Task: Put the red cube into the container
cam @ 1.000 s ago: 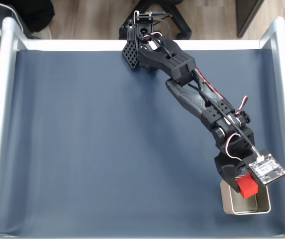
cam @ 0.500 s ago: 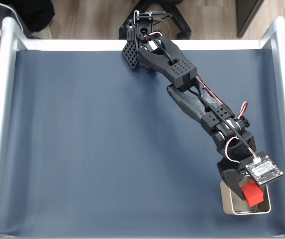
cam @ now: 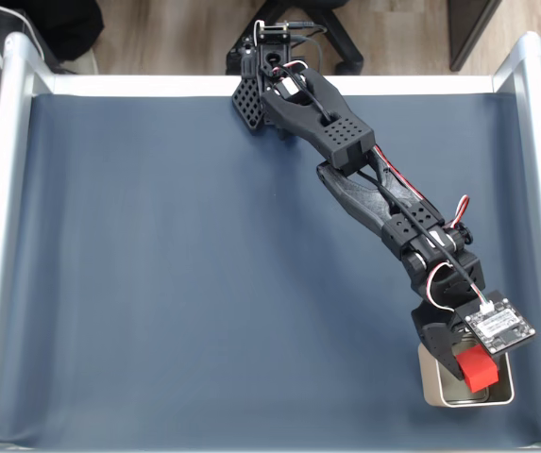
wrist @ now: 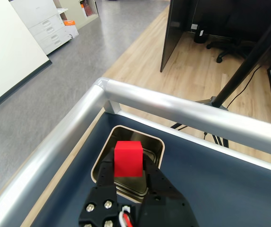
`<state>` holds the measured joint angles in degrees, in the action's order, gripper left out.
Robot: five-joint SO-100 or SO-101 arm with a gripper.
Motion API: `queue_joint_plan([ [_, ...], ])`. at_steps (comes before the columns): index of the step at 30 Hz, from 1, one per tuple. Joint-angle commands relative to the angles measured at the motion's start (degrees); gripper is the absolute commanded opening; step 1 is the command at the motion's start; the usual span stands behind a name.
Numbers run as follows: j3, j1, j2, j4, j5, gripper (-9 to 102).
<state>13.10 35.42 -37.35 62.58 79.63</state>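
- I have the red cube (wrist: pixel 128 159) pinched in the end effector (wrist: pixel 128 171), one finger on each side face; the fingers are narrowed onto it, so the cube is carried, not resting on anything I can see.
- In the fixed view the cube (cam: pixel 478 368) sits over the tin (cam: pixel 436 392), inside the outline of its rim, at about the middle of the opening as that view shows it.
- From the wrist view the tin (wrist: pixel 106 149) lies straight beyond and below the cube, its opening showing on both sides of the cube and past it. So the target is directly under the end effector, not off to a side.
- The cube has no long axis to worry about; its faces look somewhat turned from the tin's walls.
- The tin stands in the near-right corner of the dark blue surface (cam: pixel 185 283) in the fixed view, close to the silver rail (wrist: pixel 182 111).
- My judgement: the cube is lined up, and letting go, perhaps after a slight lowering, should drop it in. I cannot tell how high it hangs above the tin's floor.
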Motion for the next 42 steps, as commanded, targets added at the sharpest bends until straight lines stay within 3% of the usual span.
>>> queue_joint_plan([
  [1, -4.83, -0.09, -0.62, -0.18, -0.62, 5],
  [19, -5.27, -0.62, -0.35, -0.62, 0.09, 19],
  [42, -5.27, -0.62, -0.7, -0.09, 0.0, 20],
])
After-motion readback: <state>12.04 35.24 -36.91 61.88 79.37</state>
